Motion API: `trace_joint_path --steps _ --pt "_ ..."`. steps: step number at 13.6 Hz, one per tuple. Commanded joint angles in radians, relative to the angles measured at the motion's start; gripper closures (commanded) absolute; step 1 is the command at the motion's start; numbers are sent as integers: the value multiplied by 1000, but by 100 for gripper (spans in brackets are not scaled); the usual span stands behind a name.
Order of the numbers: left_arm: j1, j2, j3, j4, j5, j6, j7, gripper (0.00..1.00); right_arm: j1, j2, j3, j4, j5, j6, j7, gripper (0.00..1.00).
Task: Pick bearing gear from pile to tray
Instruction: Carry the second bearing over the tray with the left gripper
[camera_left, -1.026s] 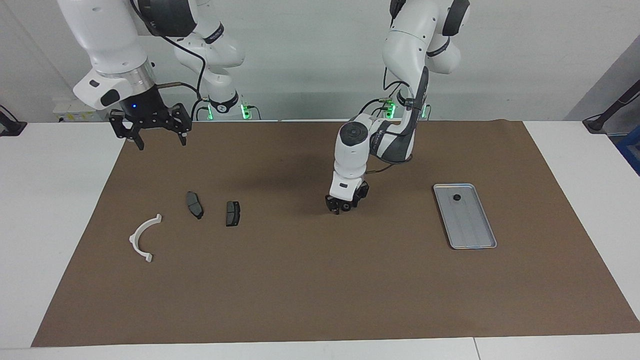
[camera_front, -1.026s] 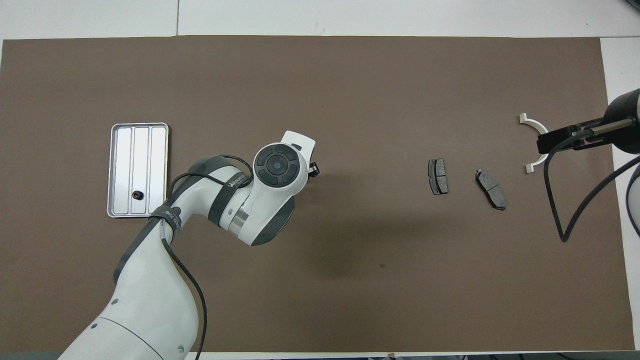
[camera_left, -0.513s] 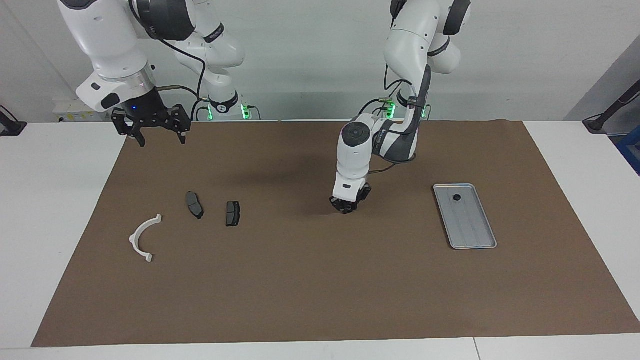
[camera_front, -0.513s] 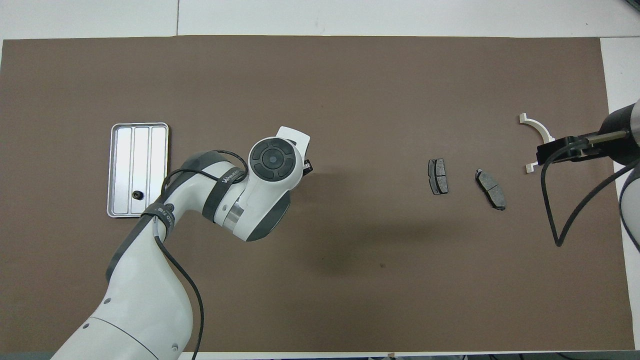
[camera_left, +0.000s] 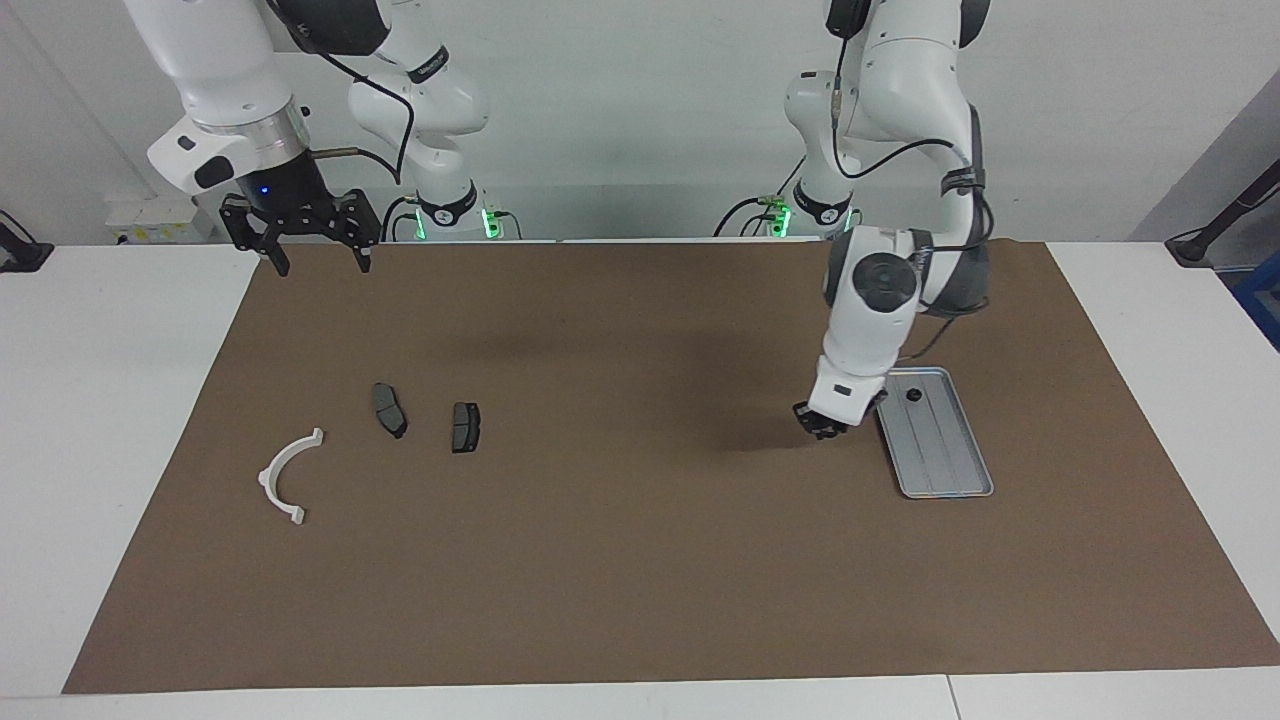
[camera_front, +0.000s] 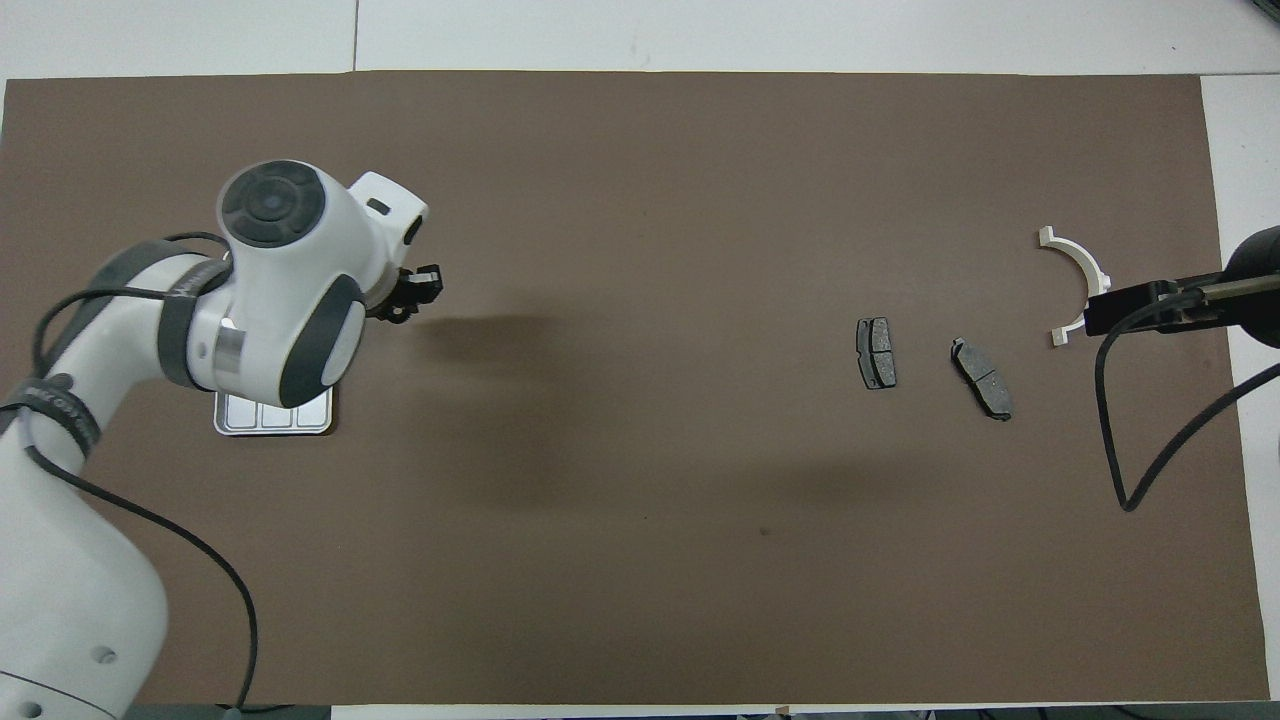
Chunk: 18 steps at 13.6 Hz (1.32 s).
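The silver tray (camera_left: 950, 470) lies on the brown mat toward the left arm's end, with one tiny black round piece (camera_left: 913, 395) in it. My left gripper (camera_left: 822, 425) hangs low over the mat just beside the tray, fingers closed on what looks like a small black round piece. In the overhead view the left arm covers most of the tray (camera_front: 270, 422). The pile lies toward the right arm's end: a white half-ring bracket (camera_left: 268, 478) and two dark brake-pad plates (camera_left: 389, 410) (camera_left: 465, 427). My right gripper (camera_left: 305, 262) is open and raised over the mat's edge there.
The brown mat (camera_left: 600, 560) covers most of the white table. In the overhead view the bracket (camera_front: 1080, 258) and the two plates (camera_front: 876, 353) (camera_front: 982, 378) lie apart from one another. The right arm's black cable (camera_front: 1130, 440) hangs over the mat near the bracket.
My left gripper closed at the mat's middle, then swung toward the left arm's end to beside the tray. The right gripper kept its height and stayed open.
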Motion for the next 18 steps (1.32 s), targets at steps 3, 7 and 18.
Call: trace_joint_path --steps 3,7,18 --pt "174 -7 -17 -21 -9 22 322 100 1 -18 -7 -16 43 17 10 0" --pt "228 -6 -17 -107 -10 145 350 100 3 -18 -7 -16 46 13 15 0" --pt "249 0 -21 -175 -35 217 425 100 3 -18 -8 -19 25 39 12 0"
